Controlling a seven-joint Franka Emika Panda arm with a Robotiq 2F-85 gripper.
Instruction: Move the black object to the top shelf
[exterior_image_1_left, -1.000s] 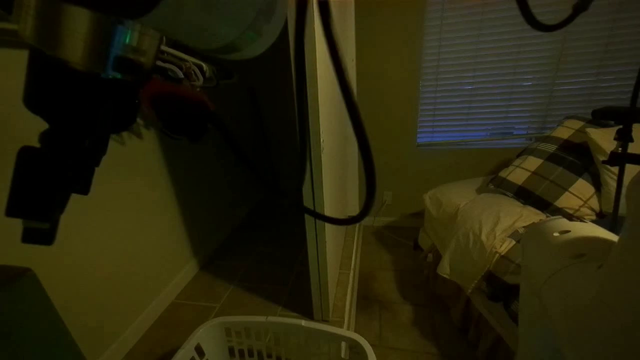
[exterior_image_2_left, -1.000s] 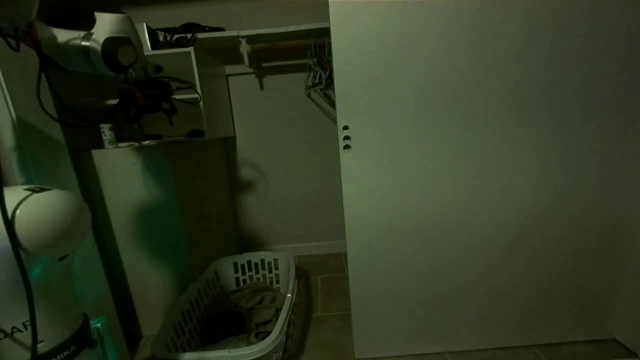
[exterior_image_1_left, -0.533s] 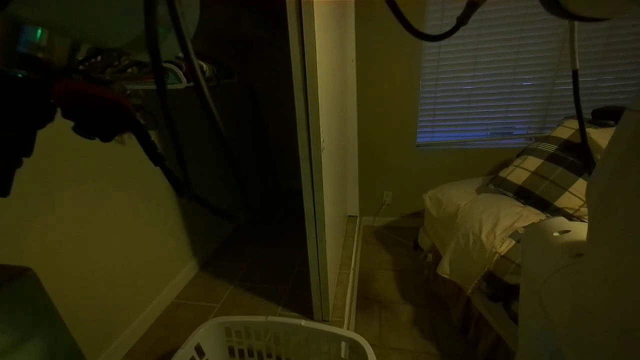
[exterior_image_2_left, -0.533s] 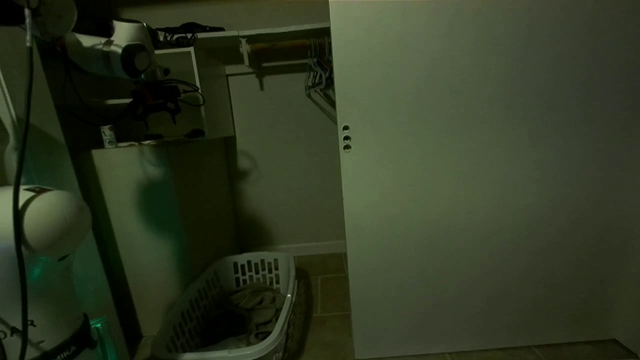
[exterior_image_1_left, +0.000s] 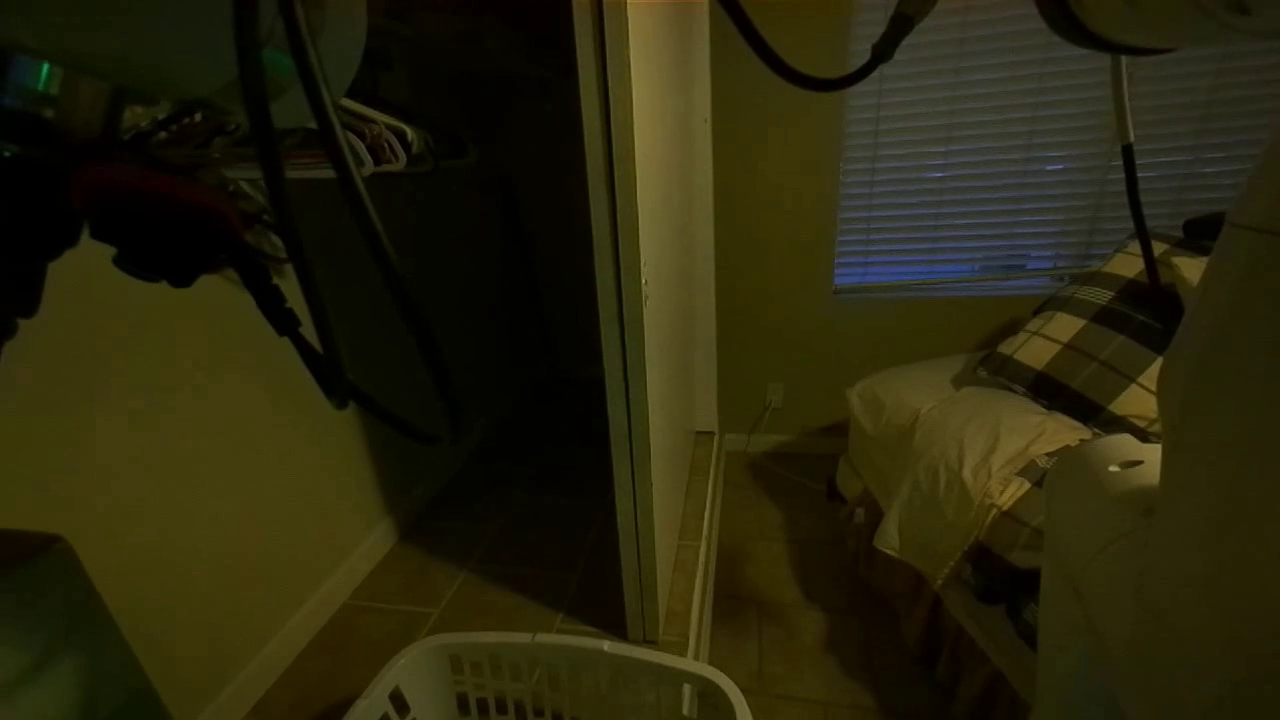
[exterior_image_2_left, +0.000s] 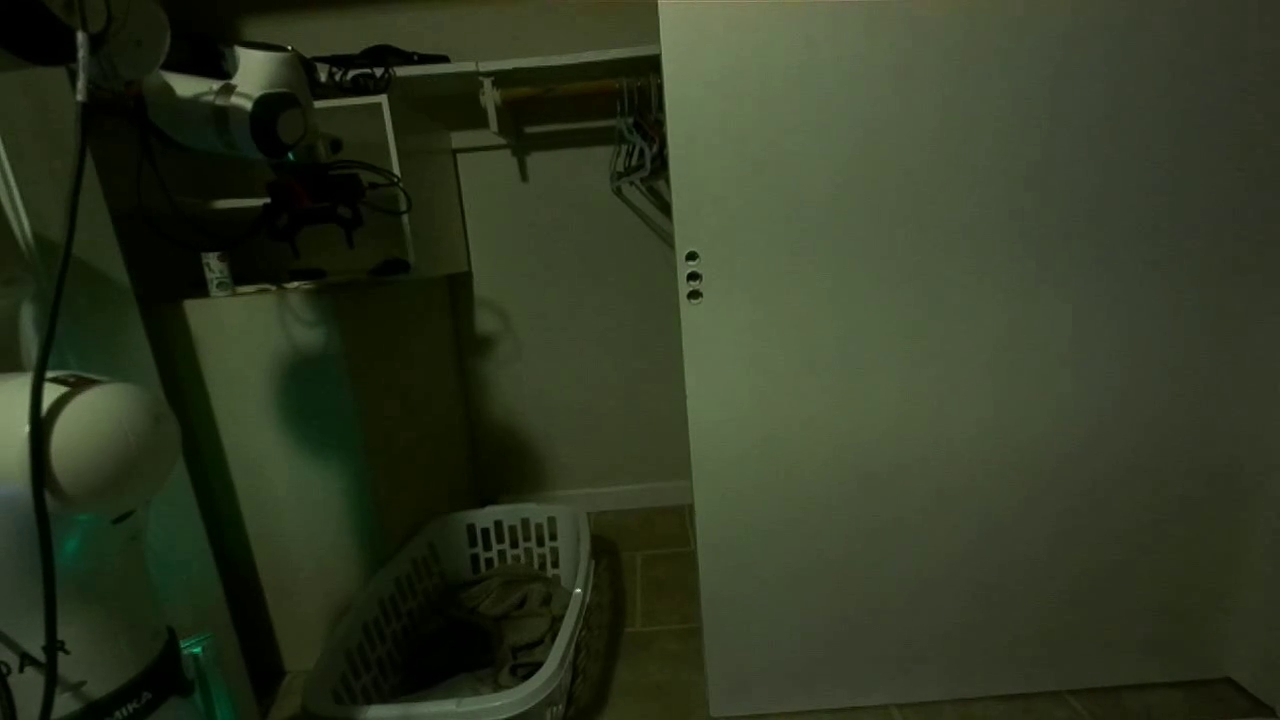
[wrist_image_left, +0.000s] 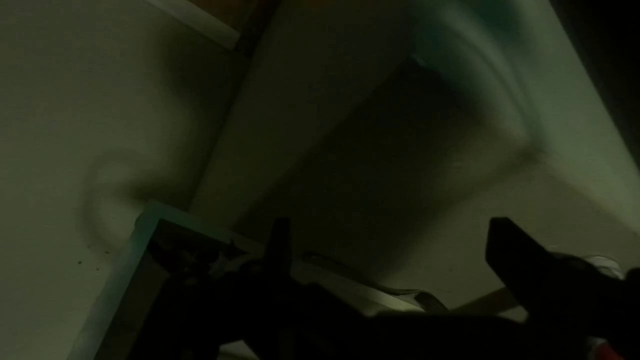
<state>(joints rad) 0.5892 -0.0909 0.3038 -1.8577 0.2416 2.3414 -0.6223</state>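
My gripper (exterior_image_2_left: 322, 245) hangs in front of the open shelf unit (exterior_image_2_left: 398, 180), above its lower ledge (exterior_image_2_left: 350, 284). In the wrist view its fingertips (wrist_image_left: 392, 230) are wide apart with nothing between them. A small black object (exterior_image_2_left: 388, 267) lies at the ledge's right end. A flatter dark thing (exterior_image_2_left: 305, 273) lies left of it, below the fingers. The wrist view shows a long dark item (wrist_image_left: 340, 267) along the edge and a dark lump (wrist_image_left: 190, 255) by the left finger. I cannot tell which is the task's object. The top shelf (exterior_image_2_left: 350, 101) is above the gripper, partly behind the arm.
A white can (exterior_image_2_left: 216, 272) stands on the ledge's left. Black tangled items (exterior_image_2_left: 365, 68) lie up top. A closet shelf (exterior_image_2_left: 570, 61), hangers (exterior_image_2_left: 640, 160) and a sliding door (exterior_image_2_left: 960, 360) are to the right. A laundry basket (exterior_image_2_left: 578, 620) is below. Cables loop from the arm.
The arm and gripper have shifted right along the shelf unit in an exterior view. In an exterior view the gripper has moved up and left, partly out of frame. The objects have not visibly moved.
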